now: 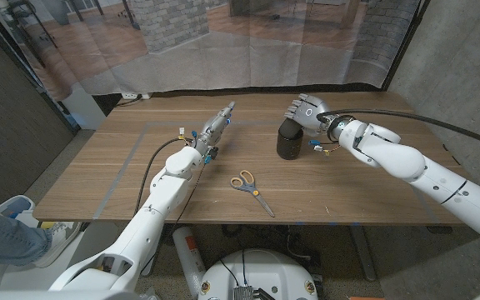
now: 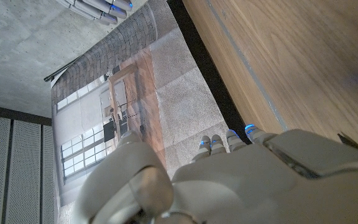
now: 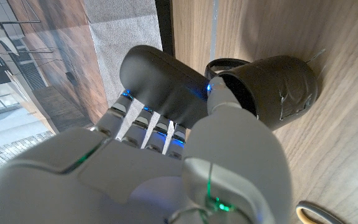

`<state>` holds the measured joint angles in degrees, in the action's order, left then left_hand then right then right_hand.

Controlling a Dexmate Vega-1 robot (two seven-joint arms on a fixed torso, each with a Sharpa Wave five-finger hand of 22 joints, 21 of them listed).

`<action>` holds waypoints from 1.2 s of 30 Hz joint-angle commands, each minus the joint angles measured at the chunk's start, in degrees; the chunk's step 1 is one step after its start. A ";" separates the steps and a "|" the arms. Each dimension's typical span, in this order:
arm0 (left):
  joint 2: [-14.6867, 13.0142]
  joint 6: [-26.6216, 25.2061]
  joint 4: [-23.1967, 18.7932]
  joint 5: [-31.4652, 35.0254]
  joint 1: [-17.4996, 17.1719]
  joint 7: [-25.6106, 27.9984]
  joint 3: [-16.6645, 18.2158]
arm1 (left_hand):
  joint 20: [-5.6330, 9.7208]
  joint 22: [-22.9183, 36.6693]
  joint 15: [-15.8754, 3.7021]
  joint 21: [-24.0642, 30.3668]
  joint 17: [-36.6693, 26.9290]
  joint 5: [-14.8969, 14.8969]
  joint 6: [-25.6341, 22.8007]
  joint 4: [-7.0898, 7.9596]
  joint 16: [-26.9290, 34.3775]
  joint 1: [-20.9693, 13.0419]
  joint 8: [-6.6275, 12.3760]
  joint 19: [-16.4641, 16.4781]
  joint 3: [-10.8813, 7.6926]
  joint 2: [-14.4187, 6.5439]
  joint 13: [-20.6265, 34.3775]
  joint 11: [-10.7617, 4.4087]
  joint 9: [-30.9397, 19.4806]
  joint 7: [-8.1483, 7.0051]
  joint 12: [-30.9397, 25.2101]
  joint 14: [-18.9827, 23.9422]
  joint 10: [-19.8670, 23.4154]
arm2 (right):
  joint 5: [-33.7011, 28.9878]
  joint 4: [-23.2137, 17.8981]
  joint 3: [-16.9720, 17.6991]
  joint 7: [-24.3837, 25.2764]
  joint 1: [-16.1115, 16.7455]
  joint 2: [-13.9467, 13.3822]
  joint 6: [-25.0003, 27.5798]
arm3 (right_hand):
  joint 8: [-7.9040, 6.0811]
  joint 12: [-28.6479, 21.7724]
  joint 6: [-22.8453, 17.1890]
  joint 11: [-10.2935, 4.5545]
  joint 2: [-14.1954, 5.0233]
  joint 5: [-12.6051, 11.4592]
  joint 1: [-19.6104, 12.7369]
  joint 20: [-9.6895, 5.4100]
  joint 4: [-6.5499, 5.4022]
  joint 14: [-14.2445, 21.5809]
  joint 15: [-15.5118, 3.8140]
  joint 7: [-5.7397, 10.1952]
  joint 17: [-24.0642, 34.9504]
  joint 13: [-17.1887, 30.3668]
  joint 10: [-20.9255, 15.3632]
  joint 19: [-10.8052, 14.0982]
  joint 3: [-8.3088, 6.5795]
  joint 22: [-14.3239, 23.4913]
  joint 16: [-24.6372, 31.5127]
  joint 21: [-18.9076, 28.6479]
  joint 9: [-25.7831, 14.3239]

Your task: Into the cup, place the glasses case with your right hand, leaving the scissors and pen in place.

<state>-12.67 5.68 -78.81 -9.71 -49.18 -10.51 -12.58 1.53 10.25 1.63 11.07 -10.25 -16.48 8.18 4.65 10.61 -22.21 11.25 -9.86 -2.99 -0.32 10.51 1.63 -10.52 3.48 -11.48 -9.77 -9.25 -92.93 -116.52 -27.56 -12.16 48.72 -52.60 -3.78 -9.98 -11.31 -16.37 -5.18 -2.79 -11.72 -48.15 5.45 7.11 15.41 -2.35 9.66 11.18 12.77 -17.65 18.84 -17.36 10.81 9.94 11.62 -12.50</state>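
My right hand (image 3: 166, 168) gripped the dark rounded glasses case (image 3: 163, 84) just above the black cup (image 3: 272, 87); I saw that grip up close in the right wrist view. My left hand (image 1: 215, 132) held nothing.

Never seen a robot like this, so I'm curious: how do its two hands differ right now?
The right hand grips a dark glasses case above the cup; the left hand holds nothing. The right hand hangs over the cup, while the left stretches out well above bare table. Both are pale, many-fingered hands.
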 commanded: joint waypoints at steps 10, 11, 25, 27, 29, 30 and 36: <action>0.12 0.17 0.44 -0.03 0.31 -0.42 -0.13 | -0.33 0.25 -0.06 0.29 -0.24 0.34 -0.18 0.02 0.03 -0.41 -0.05 -4.56 0.33 -0.32 0.19 -0.37 -0.17 -0.12 -0.10 -3.48 -0.45 | -1.79 -0.98 0.79 -0.83 1.49 0.88 1.76 | -0.45 0.28 2.79 1.42 1.70 -0.51 1.26 0.72 -0.27 -4.05 1.27 -1.03 0.07 -0.26 3.75 -3.66 0.64 0.22 -0.15 -1.01 0.16; 0.13 0.09 0.38 -0.02 0.28 -0.36 -0.12 | -0.31 0.25 -0.06 0.30 -0.24 0.35 -0.18 0.02 0.04 -0.41 -0.05 -4.55 0.34 -0.32 0.19 -0.38 -0.17 -0.12 -0.10 -3.47 -0.43 | -1.81 -0.90 0.81 -0.79 1.56 0.88 1.82 | -0.40 0.26 3.07 1.55 1.71 -0.54 1.31 0.74 -0.28 -4.14 1.39 -1.08 0.06 -0.27 3.85 -3.73 0.65 0.22 -0.10 -0.99 0.17; 0.03 -0.47 -0.08 0.21 0.38 -0.36 -0.29 | -0.39 0.25 -0.05 0.32 -0.25 0.39 -0.18 0.04 0.05 -0.45 -0.05 -4.63 0.52 -0.40 0.19 -0.37 -0.18 -0.11 -0.10 -3.53 -0.48 | -1.21 -1.23 1.81 -0.50 2.66 1.22 3.37 | -0.54 0.14 3.47 1.85 1.82 -0.64 1.67 1.16 -0.37 -4.55 1.41 -1.36 0.05 -0.33 4.34 -3.87 0.76 0.21 0.10 -0.81 0.23; 0.03 -0.50 -0.05 0.21 0.42 -0.40 -0.31 | -0.39 0.26 -0.05 0.33 -0.25 0.39 -0.21 0.05 0.05 -0.45 -0.04 -4.64 0.54 -0.41 0.19 -0.34 -0.18 -0.12 -0.10 -3.53 -0.48 | -1.08 -1.42 2.02 -0.41 2.90 1.21 3.57 | -0.60 0.09 3.42 1.86 1.84 -0.65 1.74 1.18 -0.39 -4.52 1.37 -1.36 0.05 -0.34 4.34 -3.86 0.78 0.20 0.16 -0.77 0.24; 0.04 -0.55 0.03 0.19 0.47 -0.46 -0.33 | -0.39 0.26 -0.05 0.33 -0.25 0.39 -0.17 0.04 0.05 -0.46 -0.05 -4.63 0.56 -0.42 0.19 -0.34 -0.18 -0.12 -0.10 -3.54 -0.47 | -1.24 -1.52 2.09 -0.51 3.02 1.21 3.72 | -0.70 -0.02 3.29 1.81 1.84 -0.67 1.85 1.20 -0.43 -4.43 1.24 -1.36 0.05 -0.35 4.22 -3.78 0.80 0.20 0.26 -0.70 0.25; 0.04 -0.55 0.06 0.19 0.49 -0.49 -0.34 | -0.36 0.26 -0.04 0.36 -0.25 0.40 -0.22 0.04 0.08 -0.47 -0.03 -4.58 0.58 -0.43 0.19 -0.36 -0.18 -0.12 -0.09 -3.49 -0.50 | -1.14 -1.58 2.20 -0.59 3.10 1.21 3.76 | -0.86 -0.10 2.99 1.78 1.85 -0.68 1.93 1.17 -0.47 -4.39 1.14 -1.32 0.06 -0.36 4.15 -3.77 0.82 0.20 0.32 -0.66 0.26; 0.10 -0.42 0.31 0.25 0.67 -0.64 -0.48 | -0.36 0.26 -0.07 0.35 -0.25 0.41 -0.19 0.05 0.09 -0.49 -0.04 -4.64 0.65 -0.46 0.19 -0.35 -0.18 -0.11 -0.10 -3.49 -0.49 | -1.16 -1.96 2.88 -0.54 3.95 1.27 4.72 | -1.23 -0.38 2.28 1.67 1.83 -0.73 2.24 0.96 -0.59 -4.14 0.76 -1.06 0.06 -0.40 3.81 -3.78 0.89 0.20 0.55 -0.55 0.29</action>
<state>-12.60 5.37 -78.75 -9.57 -48.80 -10.89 -12.87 1.53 10.25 1.63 11.06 -10.25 -16.07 8.18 4.59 10.61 -22.21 11.25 -9.86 -2.59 -0.32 10.51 1.31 -10.52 3.48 -11.48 -9.77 -9.57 -94.24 -117.87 -25.64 -12.87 51.50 -51.46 -0.43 -10.87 -11.31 -13.51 -3.48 -0.84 -12.09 -46.23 6.45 6.48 11.15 -0.93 8.61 11.19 12.24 -13.46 15.17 -16.59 10.80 10.19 10.96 -12.26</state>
